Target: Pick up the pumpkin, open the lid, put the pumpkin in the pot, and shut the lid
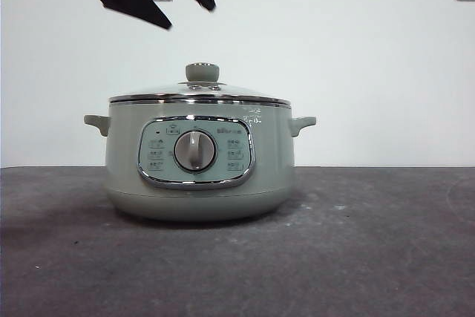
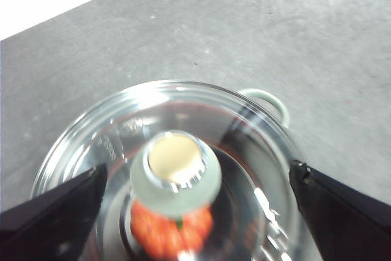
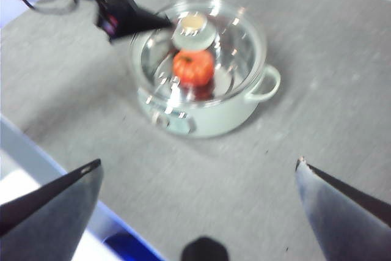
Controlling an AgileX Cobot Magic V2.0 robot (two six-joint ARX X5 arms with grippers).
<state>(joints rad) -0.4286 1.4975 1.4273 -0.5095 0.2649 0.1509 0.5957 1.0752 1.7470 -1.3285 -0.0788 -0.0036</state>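
The front view sits low, about level with the table (image 1: 386,257), facing straight at the pot (image 1: 199,161) from close by, its dial side toward the lens. The left wrist view looks steeply down from just above the lid (image 2: 183,169), very near, the knob (image 2: 175,173) filling its middle. The right wrist view looks down at a slant from well back, taking in the whole pot (image 3: 204,65). All three share the pot and lid
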